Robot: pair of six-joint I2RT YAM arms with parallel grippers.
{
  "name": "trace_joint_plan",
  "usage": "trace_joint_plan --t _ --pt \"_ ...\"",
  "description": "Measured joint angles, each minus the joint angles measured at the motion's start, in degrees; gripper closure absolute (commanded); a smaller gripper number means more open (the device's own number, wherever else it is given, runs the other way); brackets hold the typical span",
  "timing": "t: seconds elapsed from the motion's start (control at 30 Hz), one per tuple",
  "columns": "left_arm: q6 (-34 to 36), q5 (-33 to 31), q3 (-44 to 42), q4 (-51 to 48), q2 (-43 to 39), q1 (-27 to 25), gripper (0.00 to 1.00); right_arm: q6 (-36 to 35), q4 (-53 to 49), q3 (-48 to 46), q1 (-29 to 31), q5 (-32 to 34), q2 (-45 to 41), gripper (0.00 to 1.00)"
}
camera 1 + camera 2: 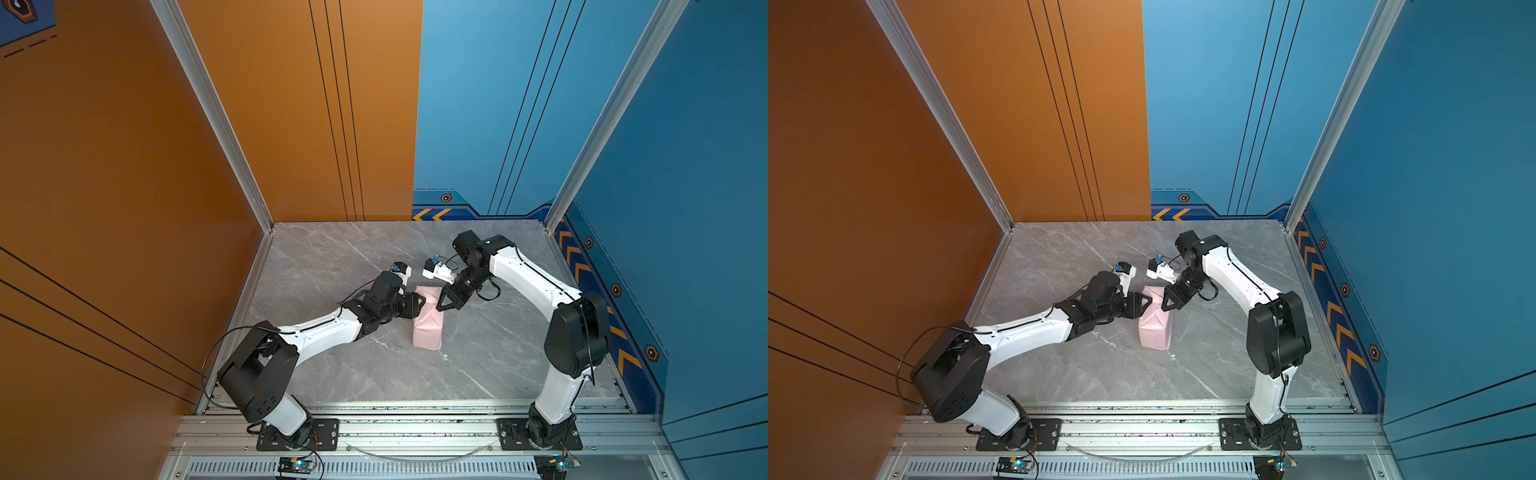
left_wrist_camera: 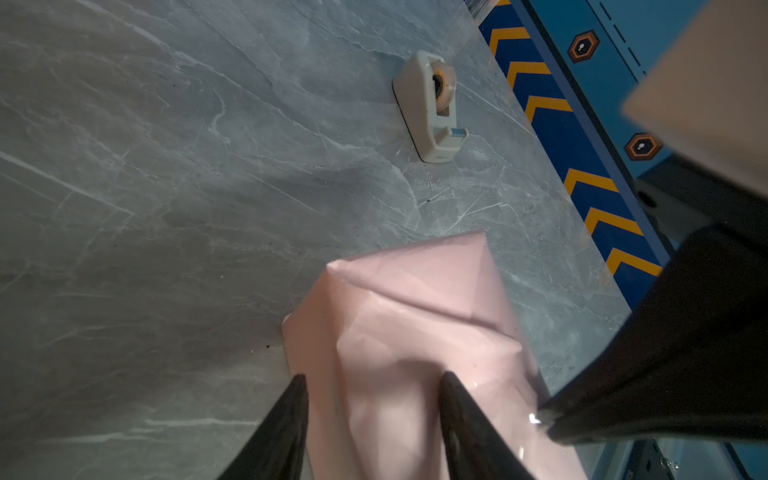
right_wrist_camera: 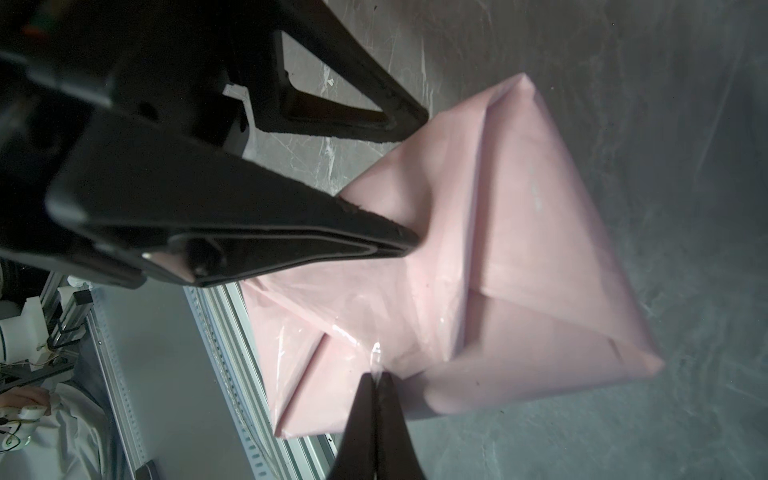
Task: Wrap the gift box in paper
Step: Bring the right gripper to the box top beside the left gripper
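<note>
Now L gripper [image 2: 372,386] half-open astride paper [image 1: 428,322] parcel; R gripper [image 3: 376,380] closed, pinching clear tape [image 3: 365,340].

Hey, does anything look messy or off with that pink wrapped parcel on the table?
Mostly tidy. The paper covers the box completely, but clear tape sticks up loose where the shut right claw pinches it, and the folds near it look crumpled. The left claw straddles the parcel's end.

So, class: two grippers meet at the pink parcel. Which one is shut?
The right gripper: its jaws are pressed together at a strip of clear tape. The left gripper stands open against the paper.
</note>
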Motion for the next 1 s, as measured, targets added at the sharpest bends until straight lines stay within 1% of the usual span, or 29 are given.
trace_joint_plan --t 0.33,0.53,1.0 --pt "0.0 0.0 0.0 0.0 0.0 0.0 0.49 -0.1 -1.3 3.3 0.0 2.2 1.3 1.0" --pt "0.0 0.0 0.1 0.0 0.1 0.0 0.49 0.2 -2.2 4.1 0.0 2.2 2.8 1.0" --pt "0.3 0.0 0.5 -0.5 -0.2 0.0 0.47 3.5 -4.3 6.5 0.3 3.6 4.5 1.0"
